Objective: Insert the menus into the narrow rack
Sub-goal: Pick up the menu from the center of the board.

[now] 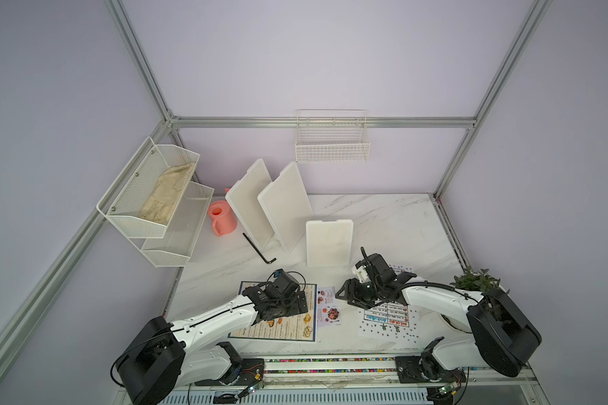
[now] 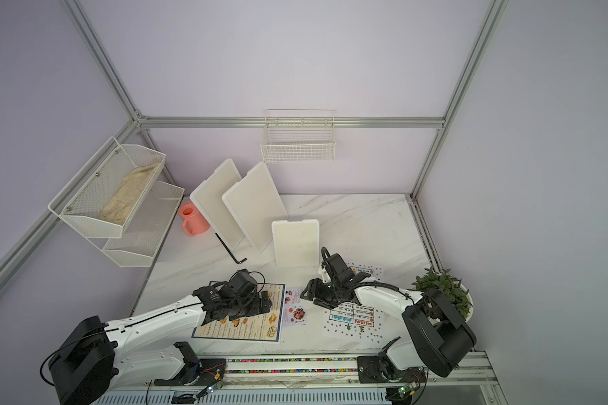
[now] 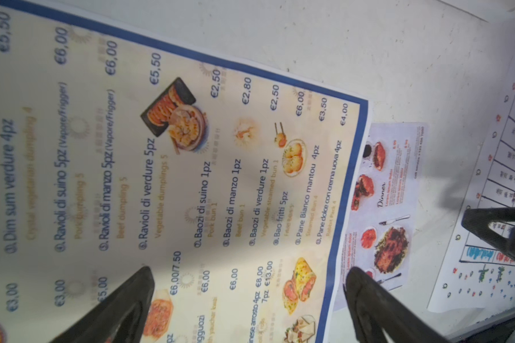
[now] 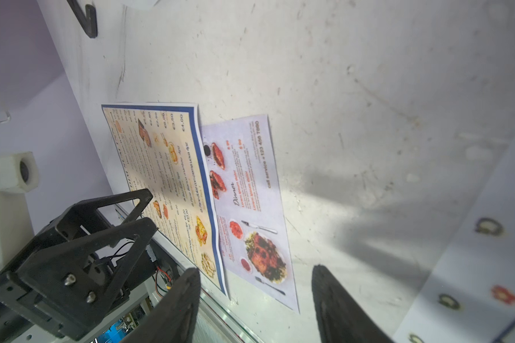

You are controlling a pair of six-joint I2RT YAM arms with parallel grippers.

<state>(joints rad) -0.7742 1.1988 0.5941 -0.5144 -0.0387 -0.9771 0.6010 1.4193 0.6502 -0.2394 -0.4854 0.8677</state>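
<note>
Left wrist: rectangular blue-bordered menu point(image 3: 191, 178) (thin paper) on marble point(image 3: 369, 44).

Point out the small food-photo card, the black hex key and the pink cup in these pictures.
food-photo card point(image 1: 329, 313): in a top view, on its large dish photo.
hex key point(image 1: 255, 248): in a top view, midway along its long arm.
pink cup point(image 1: 227, 220): in a top view, on its side wall.

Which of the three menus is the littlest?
The food-photo card, lying between the blue-bordered menu and the dotted white sheet; both are far bigger.
</note>
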